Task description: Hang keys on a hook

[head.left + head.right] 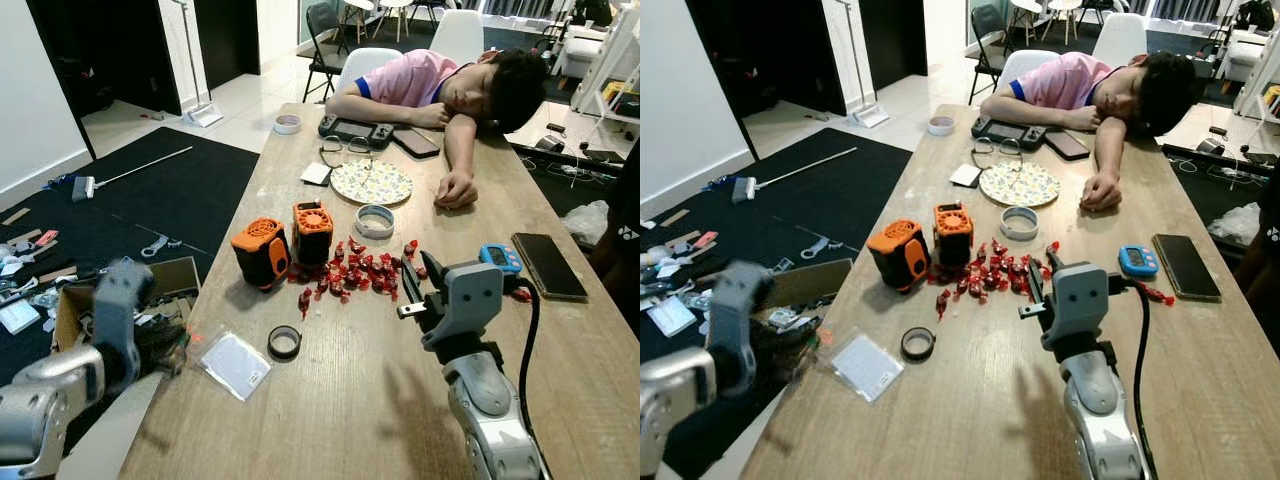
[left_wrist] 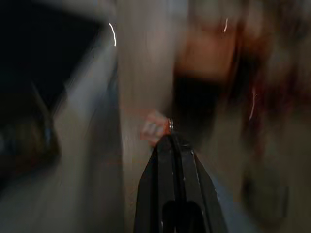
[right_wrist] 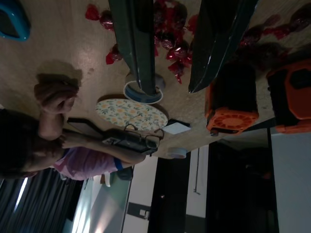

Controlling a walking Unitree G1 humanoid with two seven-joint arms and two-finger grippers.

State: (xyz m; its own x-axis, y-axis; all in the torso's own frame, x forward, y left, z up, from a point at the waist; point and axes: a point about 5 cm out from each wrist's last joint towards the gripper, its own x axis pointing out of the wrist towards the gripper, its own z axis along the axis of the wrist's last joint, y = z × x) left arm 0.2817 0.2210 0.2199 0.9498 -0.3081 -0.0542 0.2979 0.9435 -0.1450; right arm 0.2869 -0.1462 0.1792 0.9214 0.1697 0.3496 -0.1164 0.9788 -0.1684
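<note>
Surface (image 1: pixel 560 380) pale wood grain. Two fan boxes (image 1: pixel 262 252) orange-black. Candies (image 1: pixel 355 272) red. Plate (image 1: pixel 371 183) cream, floral speckle. Timer (image 1: pixel 499 257) blue. Person's shirt (image 1: pixel 410 78) pink. Rug (image 1: pixel 180 195) black.

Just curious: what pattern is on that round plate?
A floral print on the plate; clearest in the right wrist view.

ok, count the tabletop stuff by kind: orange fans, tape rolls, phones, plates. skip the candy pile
orange fans: 2
tape rolls: 3
phones: 2
plates: 1
total: 8
</note>
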